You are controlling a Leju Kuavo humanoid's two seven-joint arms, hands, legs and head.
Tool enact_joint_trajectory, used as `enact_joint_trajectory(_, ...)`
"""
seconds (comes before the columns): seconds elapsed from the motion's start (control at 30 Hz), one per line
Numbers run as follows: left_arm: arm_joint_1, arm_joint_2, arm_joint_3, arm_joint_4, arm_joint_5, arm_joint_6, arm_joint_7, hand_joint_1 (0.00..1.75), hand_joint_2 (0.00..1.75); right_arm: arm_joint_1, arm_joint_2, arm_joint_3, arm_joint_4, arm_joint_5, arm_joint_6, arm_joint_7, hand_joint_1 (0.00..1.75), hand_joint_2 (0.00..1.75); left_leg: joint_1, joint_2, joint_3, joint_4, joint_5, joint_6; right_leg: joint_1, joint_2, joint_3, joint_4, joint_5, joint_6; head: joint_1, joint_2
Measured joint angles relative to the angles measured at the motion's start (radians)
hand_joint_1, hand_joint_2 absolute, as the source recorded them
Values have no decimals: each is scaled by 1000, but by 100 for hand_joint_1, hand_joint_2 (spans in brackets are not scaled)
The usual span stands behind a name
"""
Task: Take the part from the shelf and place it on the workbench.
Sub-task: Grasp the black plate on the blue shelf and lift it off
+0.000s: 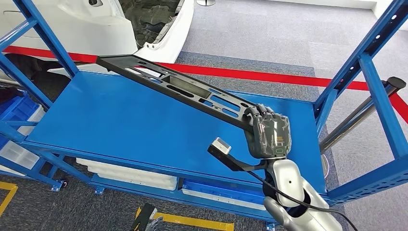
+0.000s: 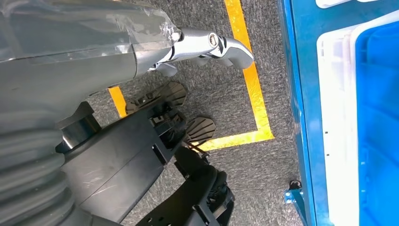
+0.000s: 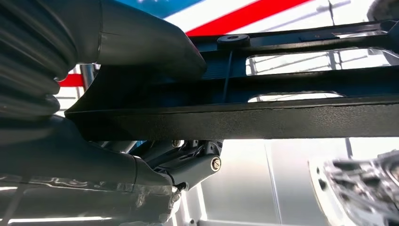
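The part (image 1: 178,89) is a long, flat black metal bracket with several slots. It slants above the blue shelf board (image 1: 110,120), far end toward the back left. My right hand (image 1: 267,132) grips its near end, fingers wrapped over the top edge. The right wrist view looks along the part (image 3: 282,120) from below, with my right hand (image 3: 131,47) clamped around it, thumb on one side. My left hand (image 2: 94,47) hangs beside the shelf over the grey carpet, thumb stretched out and nothing in it.
Blue uprights (image 1: 370,53) frame the shelf on both sides. A white car body (image 1: 96,24) stands behind it, past a red floor line (image 1: 269,76). Blue bins (image 1: 17,113) sit at the left, white trays (image 1: 130,174) on the lower level. A black-tipped pole (image 1: 365,108) leans at the right.
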Motion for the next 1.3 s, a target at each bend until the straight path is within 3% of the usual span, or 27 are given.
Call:
enact_joint_trajectory(0.17, 0, 0, 0, 0, 9, -4, 3, 0, 175, -4, -2, 15, -56, -3, -33, -25, 175, 175, 0, 0, 0, 0, 0, 0, 0, 0, 0, 0, 0, 0, 0, 0)
enact_joint_trajectory(0.3, 0, 0, 0, 0, 11, -10, 3, 0, 175, -4, -2, 22, -89, -13, -36, -27, 164, 175, 0, 0, 0, 0, 0, 0, 0, 0, 0, 0, 0, 0, 0, 0)
enact_joint_trajectory(1.3, 2, 0, 1, 0, 40, 18, 45, 0, 175, -22, -5, 66, -138, -94, -35, -11, 164, 175, 0, 0, 0, 0, 0, 0, 0, 0, 0, 0, 0, 0, 0, 0)
